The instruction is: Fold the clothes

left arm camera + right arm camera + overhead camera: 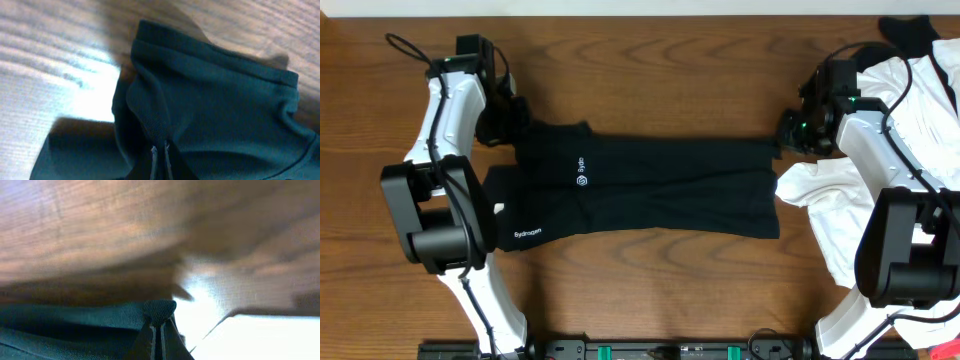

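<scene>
On the brown wood-grain tabletop (650, 80), the left hand (512, 128) sits at the far left corner of a soft black fabric shirt (660, 190). It is clamped on that corner. Its wrist camera shows the jaws pressed together with a ridge of dark cloth pinched between them, and a stitched hem runs across above the pinch.

The shirt lies stretched in a long band across the middle of the tabletop, between the two arms. It is folded over on itself and mostly flat. A small white round logo (580, 172) shows on its left part, and a short line of white printed text (527, 236) lies near its lower left edge, too small to read surely.

At the shirt's right end, the right hand (788, 135) is closed on the upper corner. The wrist view shows a small fold of the cloth nipped between the fingertips (159, 330), though the view is blurred.

Just right of the shirt, touching its end, lies a crumpled heap of white fabric garments (820, 200), which runs on under the right arm. What seems to be another rumpled black cloth piece (910, 35) lies at the far right top corner.
</scene>
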`<state>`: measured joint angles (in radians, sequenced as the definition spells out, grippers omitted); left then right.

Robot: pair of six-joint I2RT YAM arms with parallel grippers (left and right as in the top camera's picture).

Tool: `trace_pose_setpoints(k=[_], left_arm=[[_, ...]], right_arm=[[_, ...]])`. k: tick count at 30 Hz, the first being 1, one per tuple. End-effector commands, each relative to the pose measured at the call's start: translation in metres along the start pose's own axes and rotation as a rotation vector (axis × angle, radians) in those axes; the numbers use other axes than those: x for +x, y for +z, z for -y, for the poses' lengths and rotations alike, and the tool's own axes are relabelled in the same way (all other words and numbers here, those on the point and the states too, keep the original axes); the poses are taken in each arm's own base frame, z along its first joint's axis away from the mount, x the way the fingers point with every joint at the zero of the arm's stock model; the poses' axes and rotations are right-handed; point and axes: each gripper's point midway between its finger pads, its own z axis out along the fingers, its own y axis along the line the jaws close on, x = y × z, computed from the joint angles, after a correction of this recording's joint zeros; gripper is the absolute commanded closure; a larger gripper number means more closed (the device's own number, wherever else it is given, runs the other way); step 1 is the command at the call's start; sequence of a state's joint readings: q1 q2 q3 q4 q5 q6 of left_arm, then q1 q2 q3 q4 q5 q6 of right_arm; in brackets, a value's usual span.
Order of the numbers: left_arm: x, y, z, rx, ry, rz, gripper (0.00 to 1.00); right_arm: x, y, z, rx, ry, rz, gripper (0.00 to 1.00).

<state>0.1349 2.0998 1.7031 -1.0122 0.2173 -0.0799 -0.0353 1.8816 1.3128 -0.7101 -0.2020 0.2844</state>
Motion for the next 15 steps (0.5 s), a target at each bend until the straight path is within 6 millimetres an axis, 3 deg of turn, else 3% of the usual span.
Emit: trace_pose_setpoints(k=[1, 8, 15], left_arm=[[0.001, -0.014, 0.001, 0.036, -0.022, 0.012, 0.94], [0.024, -0.016, 0.007, 0.077, -0.043, -0.084, 0.94], [0.046, -0.029, 0.010, 0.120, -0.074, -0.159, 0.94]], right_arm=[[0.001, -0.009, 0.003, -0.022, -0.017, -0.005, 0.99], [0.017, -0.011, 0.007, -0.011, -0.026, -0.067, 0.99], [0.016, -0.013, 0.022, 0.008, 0.027, -0.073, 0.99]])
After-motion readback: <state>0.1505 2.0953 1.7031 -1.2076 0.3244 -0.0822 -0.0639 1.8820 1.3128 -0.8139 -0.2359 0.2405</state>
